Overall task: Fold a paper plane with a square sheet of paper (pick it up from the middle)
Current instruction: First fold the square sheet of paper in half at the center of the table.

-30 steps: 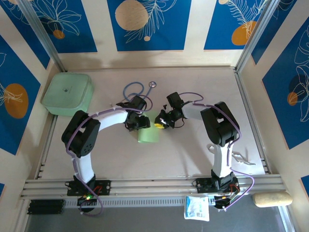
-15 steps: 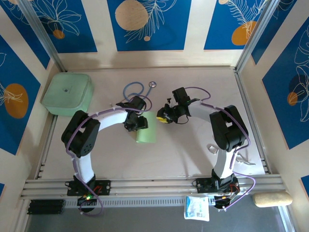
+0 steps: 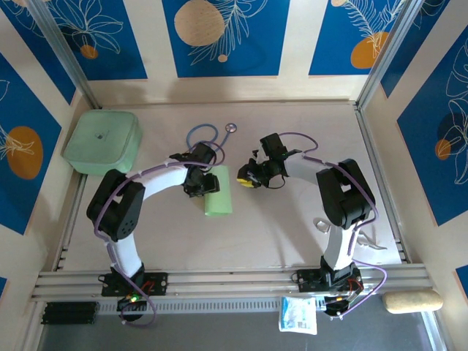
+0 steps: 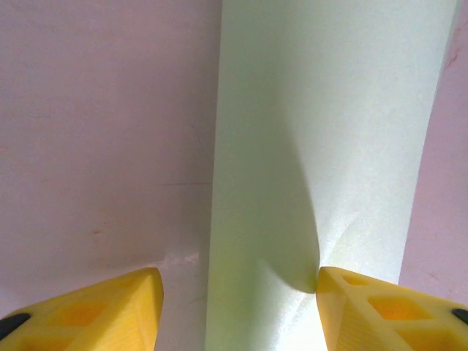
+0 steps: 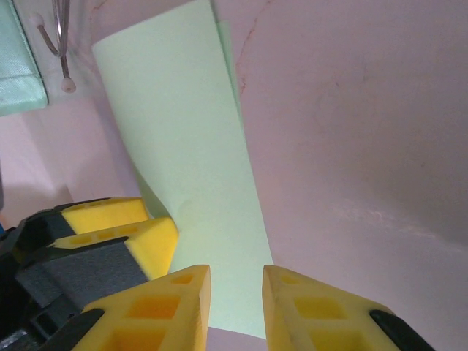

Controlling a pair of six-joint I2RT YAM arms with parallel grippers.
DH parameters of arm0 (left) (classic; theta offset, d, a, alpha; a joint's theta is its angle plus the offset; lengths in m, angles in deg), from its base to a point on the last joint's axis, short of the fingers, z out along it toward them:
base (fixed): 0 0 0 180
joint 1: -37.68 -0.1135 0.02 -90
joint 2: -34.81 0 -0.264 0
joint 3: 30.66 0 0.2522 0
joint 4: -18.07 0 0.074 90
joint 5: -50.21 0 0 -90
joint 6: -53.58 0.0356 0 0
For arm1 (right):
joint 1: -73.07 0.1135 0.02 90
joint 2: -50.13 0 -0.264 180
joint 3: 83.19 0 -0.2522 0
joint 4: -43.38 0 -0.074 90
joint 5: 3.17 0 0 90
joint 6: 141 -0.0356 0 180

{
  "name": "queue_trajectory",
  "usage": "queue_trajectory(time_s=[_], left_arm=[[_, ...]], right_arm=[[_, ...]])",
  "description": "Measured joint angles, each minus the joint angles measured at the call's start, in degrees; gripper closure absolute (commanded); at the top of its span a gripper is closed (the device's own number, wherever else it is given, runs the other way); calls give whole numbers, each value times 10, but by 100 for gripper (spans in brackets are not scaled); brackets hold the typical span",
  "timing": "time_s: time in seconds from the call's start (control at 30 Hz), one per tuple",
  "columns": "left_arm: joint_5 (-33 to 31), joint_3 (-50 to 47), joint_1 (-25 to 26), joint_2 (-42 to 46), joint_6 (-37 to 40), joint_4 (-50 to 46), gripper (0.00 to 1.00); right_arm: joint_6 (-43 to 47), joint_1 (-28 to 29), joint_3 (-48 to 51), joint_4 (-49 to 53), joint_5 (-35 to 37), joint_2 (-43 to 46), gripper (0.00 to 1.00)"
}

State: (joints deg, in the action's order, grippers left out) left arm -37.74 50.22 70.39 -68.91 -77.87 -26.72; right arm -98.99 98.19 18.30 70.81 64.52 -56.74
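Pinkish table (image 3: 281,223) beneath pale green paper (image 3: 221,199), narrow, doubled, dented.

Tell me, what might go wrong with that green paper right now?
The paper looks loosely folded, its top layer bowed, so the fold may spring open or crease crooked. One finger of the left tool dents the paper and could wrinkle or drag it. The right tool sits close to the left one; they might bump.

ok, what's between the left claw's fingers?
Left wrist view: the square sheet of paper fills most of the gap in the left claw; bare table takes the rest.
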Motion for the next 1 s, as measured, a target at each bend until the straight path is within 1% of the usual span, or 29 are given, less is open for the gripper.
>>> queue_trajectory(time_s=[0.13,0.23,0.83,1.0], left_arm=[[-2,-2,-1,0,3,-2,52],[-2,-3,-1,0,11,-4,54],[11,-2,-6,-22,54,-10,56],[10,-2,-6,-22,49,-9,55]], right_arm=[[0,4,0,2,0,-4,74],[0,4,0,2,0,-6,74],[0,4,0,5,0,-10,76],[0,4,0,6,0,-10,76]])
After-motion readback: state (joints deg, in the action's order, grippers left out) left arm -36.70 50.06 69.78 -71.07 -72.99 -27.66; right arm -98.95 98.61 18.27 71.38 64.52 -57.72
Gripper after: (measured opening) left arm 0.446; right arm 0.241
